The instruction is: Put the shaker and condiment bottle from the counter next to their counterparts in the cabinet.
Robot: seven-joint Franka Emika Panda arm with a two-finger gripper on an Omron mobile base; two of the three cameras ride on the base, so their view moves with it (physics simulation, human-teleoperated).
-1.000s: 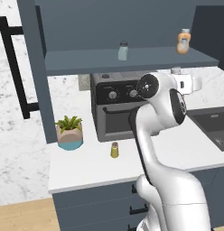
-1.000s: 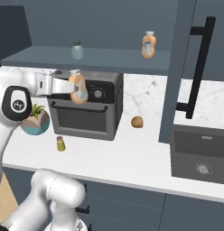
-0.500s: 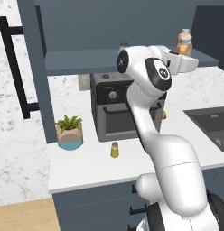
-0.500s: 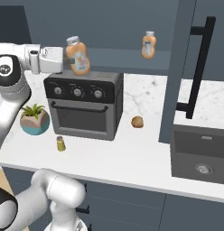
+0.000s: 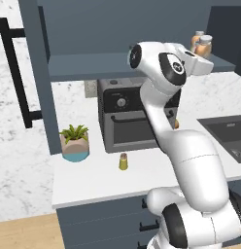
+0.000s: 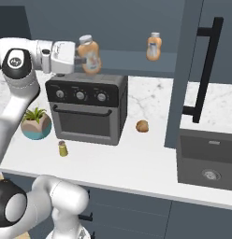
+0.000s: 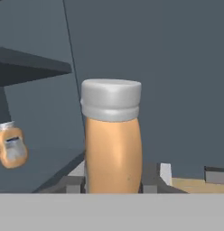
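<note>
At the cabinet (image 6: pixel 113 32) shelf's height, over the middle of the oven (image 6: pixel 87 112) in the right base view: end effector (image 6: pixel 83 59) clamped on the bottle (image 6: pixel 89 56), a smooth orange-brown squeeze bottle with a pale label band and a rounded grey cap, slightly tilted in the right base view. In the hand view, bottle (image 7: pixel 113 135) upright between the dark fingers (image 7: pixel 150 178), filling the middle. Arm raised from the base, elbow bent high, forearm reaching level toward the shelf, white glossy shell with dark joints.

On the shelf board, toward its right end: second bottle (image 6: pixel 154 46), same shape and colour, standing alone; seen in the hand view at left (image 7: pixel 11 146), well apart from the held one. In the left base view, two orange bottles close together at the shelf's right end (image 5: pixel 202 44), just past the hand.

On the tabletop (image 6: pixel 136 163), flat and white: shaker (image 6: pixel 63 148), a short yellow-green cylinder with a tan cap, standing near the front left corner of the oven. Left of that, a plant (image 6: pixel 36 123) in a teal and tan pot. Right of the oven, a small round brown item (image 6: pixel 142 126), kind unclear. Cabinet door (image 6: pixel 202 70) open, dark slate-blue with a long black bar handle.
</note>
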